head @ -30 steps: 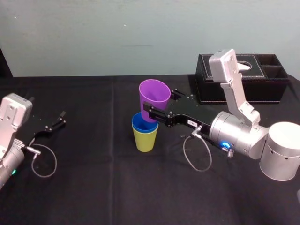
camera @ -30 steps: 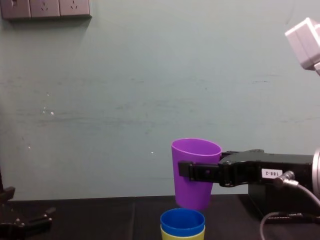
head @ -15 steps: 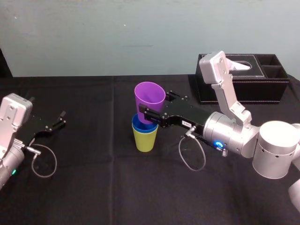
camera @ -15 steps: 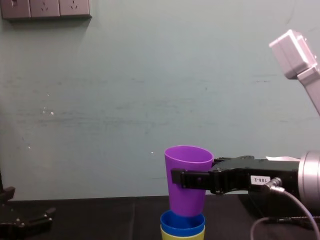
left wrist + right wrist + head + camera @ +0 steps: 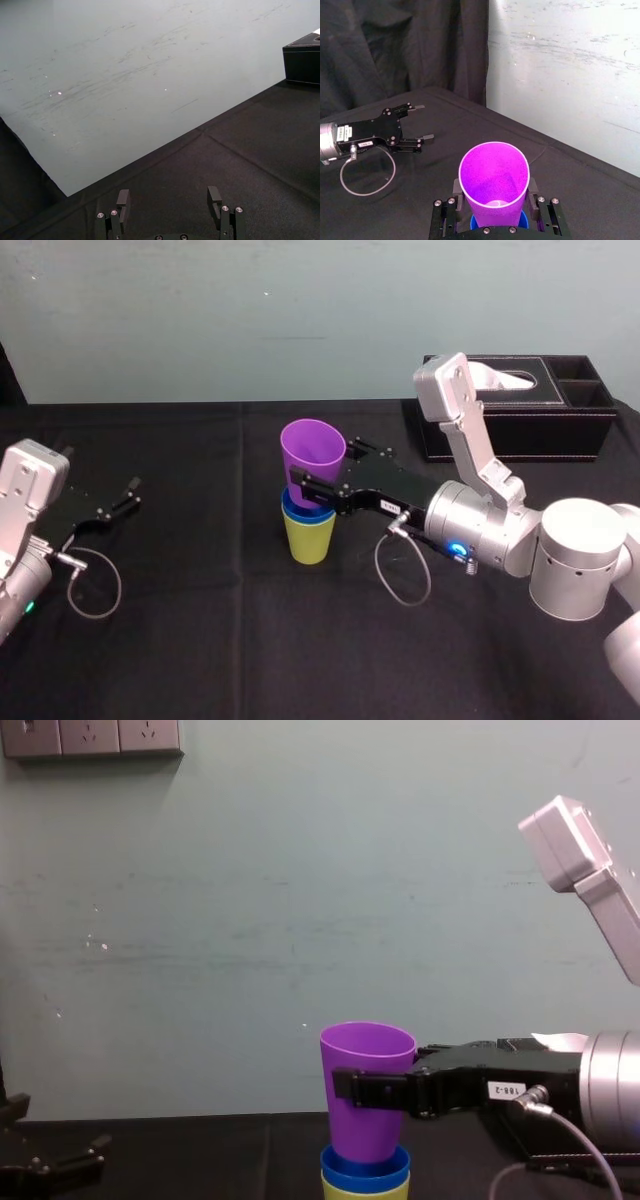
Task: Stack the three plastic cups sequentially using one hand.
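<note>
One purple cup pinched by right gripper, base inside blue cup; wrist view: left gripper spread.

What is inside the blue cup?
The lower end of the purple cup, held by the right gripper. The blue cup's floor is covered; it sits in the yellow-green cup. The left gripper lies parked, open.

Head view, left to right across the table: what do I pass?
Left gripper → purple cup, gripped by the right gripper, base inside the blue cup nested in the yellow-green cup → black tissue box.
</note>
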